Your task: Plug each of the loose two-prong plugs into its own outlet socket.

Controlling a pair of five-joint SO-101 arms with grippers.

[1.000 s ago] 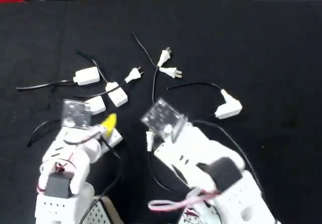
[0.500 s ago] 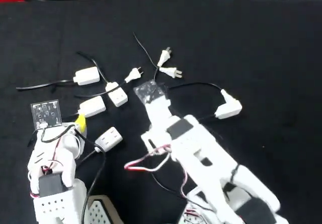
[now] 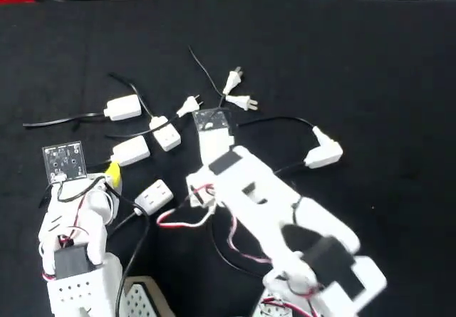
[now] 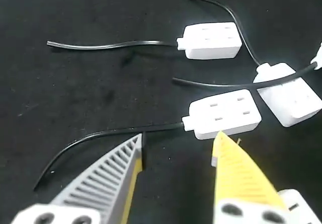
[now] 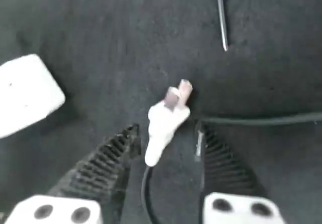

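The high view looks steeply down on the black surface [image 3: 370, 60] from above the arms. The left wrist view sits close behind the left gripper [image 4: 178, 137] and shares an outlet socket [image 4: 221, 114] with the high view. The right wrist view, lower still, shares a two-prong plug [image 5: 163, 121].

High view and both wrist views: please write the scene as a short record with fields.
Right gripper: open, one finger on each side of a two-prong plug
Left gripper: open, just short of an outlet socket
Other loose plugs: farther plug, nearer plug, angled plug
Surface: black table
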